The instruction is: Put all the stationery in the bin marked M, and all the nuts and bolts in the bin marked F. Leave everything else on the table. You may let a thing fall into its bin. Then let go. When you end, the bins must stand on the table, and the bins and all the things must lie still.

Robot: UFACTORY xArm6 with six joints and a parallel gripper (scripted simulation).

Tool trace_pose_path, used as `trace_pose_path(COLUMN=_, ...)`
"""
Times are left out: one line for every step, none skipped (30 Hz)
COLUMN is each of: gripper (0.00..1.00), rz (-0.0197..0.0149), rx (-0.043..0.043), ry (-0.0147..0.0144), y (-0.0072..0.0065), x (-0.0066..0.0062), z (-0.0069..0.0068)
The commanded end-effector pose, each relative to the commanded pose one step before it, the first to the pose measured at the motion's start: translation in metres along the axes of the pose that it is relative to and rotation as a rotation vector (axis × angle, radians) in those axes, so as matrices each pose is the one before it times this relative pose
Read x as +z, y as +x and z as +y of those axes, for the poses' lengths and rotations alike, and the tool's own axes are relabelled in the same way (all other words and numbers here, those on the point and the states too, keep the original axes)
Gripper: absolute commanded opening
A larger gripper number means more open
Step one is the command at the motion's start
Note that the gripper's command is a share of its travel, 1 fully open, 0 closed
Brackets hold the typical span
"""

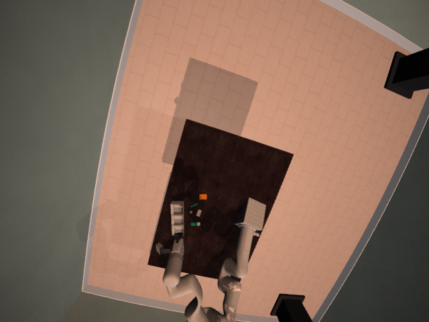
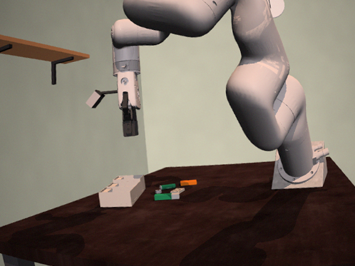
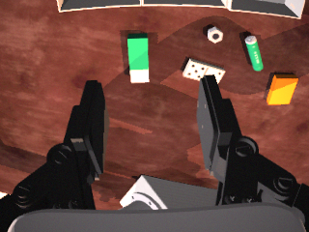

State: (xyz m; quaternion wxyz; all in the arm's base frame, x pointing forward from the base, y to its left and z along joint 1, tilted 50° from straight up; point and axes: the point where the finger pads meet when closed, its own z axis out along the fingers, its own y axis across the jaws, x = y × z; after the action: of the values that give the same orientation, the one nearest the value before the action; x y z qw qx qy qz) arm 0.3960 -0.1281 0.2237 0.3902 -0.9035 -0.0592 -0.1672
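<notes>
Gripper: the gripper (image 2: 130, 129) hung high above the table (image 2: 213, 232), fingers parted, nothing between them.
Bins: the row of bins (image 2: 122, 191) stood on the table, below the gripper.
Loose pieces: a green eraser (image 3: 138, 57), a nut (image 3: 214, 34), a domino (image 3: 204, 70), a green battery (image 3: 254, 50) and an orange block (image 3: 282, 88) lay on the table beside the bins.

Pale pinkish-white arm (image 2: 257, 81) of thick rounded links, grey band at the wrist, round flange foot on a wedge-shaped base (image 2: 300, 173), black two-fingered hand (image 2: 130, 128) with pivot screws at its knuckles, small boxy camera (image 2: 94, 99) on a thin black side bracket
</notes>
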Motion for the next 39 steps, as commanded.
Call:
trace_pose_path(gripper=0.56, rz=0.00668, rx=-0.00664, ry=-0.00613, y=-0.00908, x=0.00608, z=0.01735)
trace_pose_path(gripper=0.56, rz=-0.00001, rx=0.00000, ry=-0.00002, y=-0.00469, x=0.00325, z=0.00608)
trace_pose_path(gripper=0.56, rz=-0.00001, rx=0.00000, ry=-0.00002, y=-0.00469, x=0.00325, z=0.00608)
trace_pose_path(gripper=0.56, rz=-0.00001, rx=0.00000, ry=-0.00002, y=-0.00469, x=0.00325, z=0.00608)
trace_pose_path(gripper=0.56, rz=-0.00001, rx=0.00000, ry=-0.00002, y=-0.00468, x=0.00325, z=0.00608)
trace_pose_path(gripper=0.56, rz=-0.00001, rx=0.00000, ry=-0.00002, y=-0.00468, x=0.00325, z=0.00609)
trace_pose_path(gripper=0.56, rz=-0.00001, rx=0.00000, ry=-0.00002, y=-0.00468, x=0.00325, z=0.00609)
trace_pose_path(gripper=0.56, rz=-0.00001, rx=0.00000, ry=-0.00002, y=-0.00468, x=0.00325, z=0.00609)
trace_pose_path(gripper=0.56, rz=-0.00001, rx=0.00000, ry=-0.00002, y=-0.00468, x=0.00325, z=0.00609)
trace_pose_path(gripper=0.56, rz=-0.00001, rx=0.00000, ry=-0.00002, y=-0.00468, x=0.00325, z=0.00609)
trace_pose_path(gripper=0.56, rz=-0.00001, rx=0.00000, ry=-0.00002, y=-0.00468, x=0.00325, z=0.00609)
trace_pose_path(gripper=0.56, rz=-0.00001, rx=0.00000, ry=-0.00002, y=-0.00468, x=0.00325, z=0.00609)
trace_pose_path(gripper=0.56, rz=-0.00001, rx=0.00000, ry=-0.00002, y=-0.00468, x=0.00325, z=0.00609)
trace_pose_path(gripper=0.56, rz=-0.00001, rx=-0.00001, ry=0.00000, y=-0.00464, x=0.00324, z=0.00617)
trace_pose_path(gripper=0.56, rz=0.00000, rx=0.00000, ry=0.00000, y=0.00000, x=0.00000, z=0.00000)
trace_pose_path(gripper=0.56, rz=0.00000, rx=0.00000, ry=0.00000, y=0.00000, x=0.00000, z=0.00000)
trace_pose_path(gripper=0.56, rz=-0.00001, rx=0.00000, ry=-0.00003, y=-0.00470, x=0.00325, z=0.00606)
trace_pose_path(gripper=0.56, rz=-0.00001, rx=0.00000, ry=-0.00002, y=-0.00469, x=0.00325, z=0.00608)
trace_pose_path(gripper=0.56, rz=-0.00001, rx=0.00000, ry=-0.00002, y=-0.00469, x=0.00325, z=0.00608)
trace_pose_path(gripper=0.56, rz=-0.00001, rx=0.00000, ry=-0.00002, y=-0.00469, x=0.00325, z=0.00608)
trace_pose_path(gripper=0.56, rz=-0.00001, rx=0.00000, ry=-0.00002, y=-0.00469, x=0.00325, z=0.00608)
trace_pose_path(gripper=0.56, rz=-0.00001, rx=0.00000, ry=0.00000, y=-0.00464, x=0.00324, z=0.00617)
trace_pose_path(gripper=0.56, rz=-0.00001, rx=0.00000, ry=-0.00002, y=-0.00468, x=0.00325, z=0.00609)
trace_pose_path(gripper=0.56, rz=-0.00001, rx=0.00000, ry=-0.00002, y=-0.00468, x=0.00325, z=0.00609)
trace_pose_path(gripper=0.56, rz=-0.00001, rx=0.00000, ry=-0.00002, y=-0.00468, x=0.00325, z=0.00609)
trace_pose_path(gripper=0.56, rz=-0.00001, rx=0.00000, ry=-0.00002, y=-0.00468, x=0.00325, z=0.00609)
trace_pose_path(gripper=0.56, rz=-0.00001, rx=0.00000, ry=-0.00002, y=-0.00468, x=0.00325, z=0.00609)
trace_pose_path(gripper=0.56, rz=-0.00001, rx=0.00000, ry=-0.00002, y=-0.00468, x=0.00325, z=0.00609)
trace_pose_path(gripper=0.56, rz=-0.00001, rx=0.00000, ry=-0.00002, y=-0.00468, x=0.00325, z=0.00609)
trace_pose_path(gripper=0.56, rz=-0.00001, rx=0.00000, ry=-0.00002, y=-0.00468, x=0.00325, z=0.00609)
trace_pose_path(gripper=0.56, rz=-0.00001, rx=0.00000, ry=-0.00002, y=-0.00468, x=0.00325, z=0.00609)
trace_pose_path(gripper=0.56, rz=0.00000, rx=0.00000, ry=0.00000, y=0.00000, x=0.00000, z=0.00000)
trace_pose_path(gripper=0.56, rz=0.00000, rx=0.00000, ry=0.00000, y=0.00000, x=0.00000, z=0.00000)
trace_pose_path(gripper=0.56, rz=0.00000, rx=0.00000, ry=-0.00003, y=-0.00329, x=0.00179, z=0.00471)
trace_pose_path(gripper=0.56, rz=0.00000, rx=0.00000, ry=0.00000, y=-0.00034, x=0.00000, z=0.00108)
trace_pose_path(gripper=0.56, rz=0.00000, rx=0.00000, ry=0.00000, y=-0.00014, x=0.00000, z=0.00076)
trace_pose_path(gripper=0.56, rz=0.00000, rx=0.00000, ry=0.00000, y=-0.00003, x=0.00000, z=0.00042)
trace_pose_path(gripper=0.56, rz=0.00000, rx=0.00000, ry=0.00000, y=0.00004, x=0.00000, z=0.00013)
trace_pose_path(gripper=0.56, rz=0.00000, rx=0.00000, ry=0.00000, y=0.00009, x=0.00000, z=-0.00007)
